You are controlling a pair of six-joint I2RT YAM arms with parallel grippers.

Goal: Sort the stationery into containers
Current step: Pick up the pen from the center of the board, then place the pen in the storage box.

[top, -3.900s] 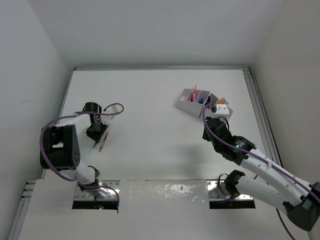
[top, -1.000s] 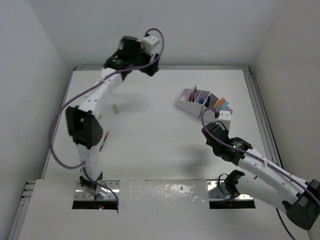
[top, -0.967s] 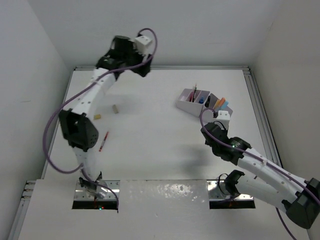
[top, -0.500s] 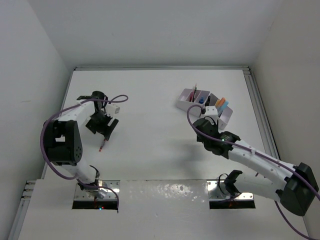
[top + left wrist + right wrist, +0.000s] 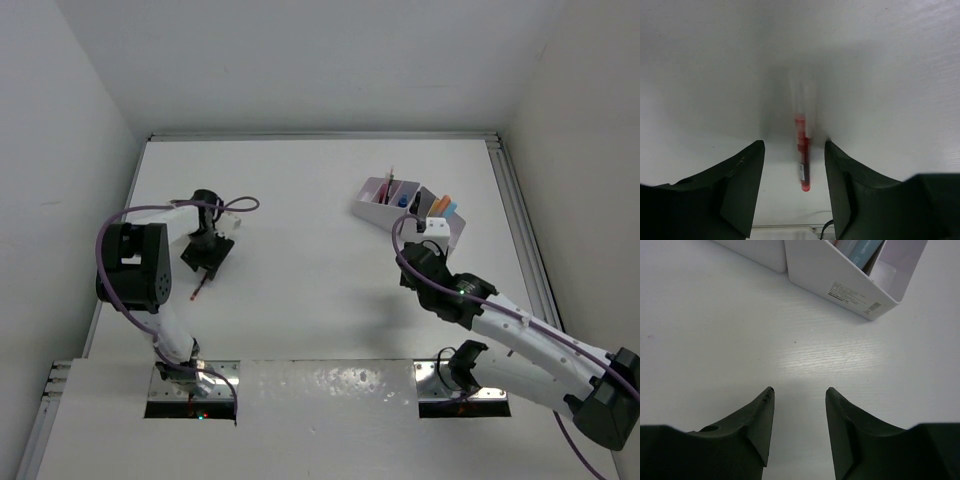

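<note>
A thin red pen (image 5: 802,160) lies on the white table between the fingertips of my left gripper (image 5: 794,146), which is open and low over it, not touching it. From above, the pen's end (image 5: 199,290) pokes out just below the left gripper (image 5: 205,265). The white organizer (image 5: 405,207) with lilac insides stands at the back right and holds pens and markers. My right gripper (image 5: 800,391) is open and empty over bare table, just short of the organizer's front wall (image 5: 840,280). It also shows in the top view (image 5: 414,256).
A raised metal rail (image 5: 520,220) runs along the table's right edge. White walls close in the left, back and right sides. The left arm's purple cable (image 5: 150,212) loops over the table's left part.
The left arm came down from high at the back to the pen and has settled over it. The right gripper has lowered slightly, still near the organizer.
</note>
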